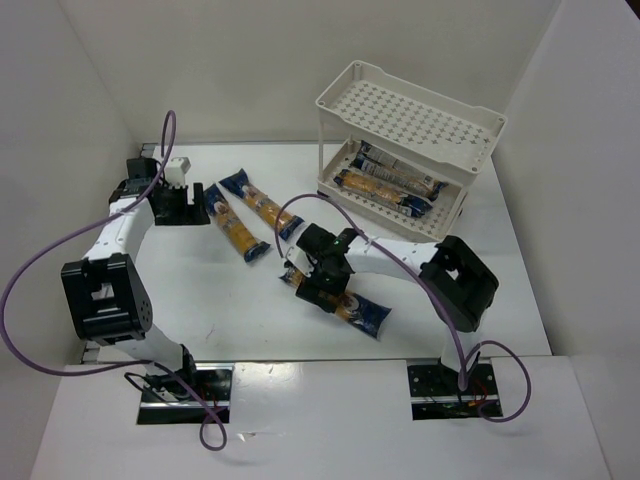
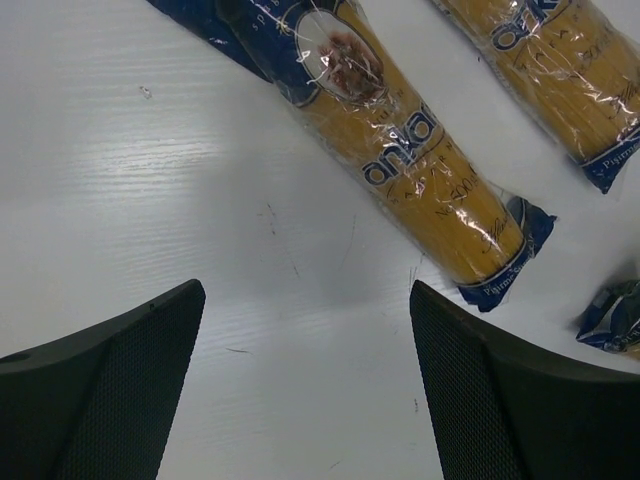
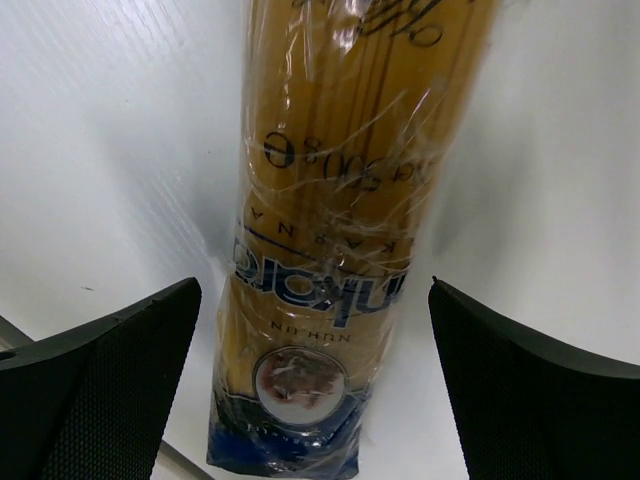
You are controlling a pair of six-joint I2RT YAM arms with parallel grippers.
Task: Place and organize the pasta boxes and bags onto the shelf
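- Orange-yellow spaghetti packet with dark blue ends lay flat on the white table, in front of the shelf.
- Right gripper hung over the middle of it, fingers spread wide on either side, nothing clamped.
- Second packet and third packet lay side by side further left on the table, well apart from the shelf.
- Left gripper was near them, wide open, holding nothing, over the table.
- Cream-white shelf stood far right; fourth packet and fifth packet lay side by side in its lower tray.
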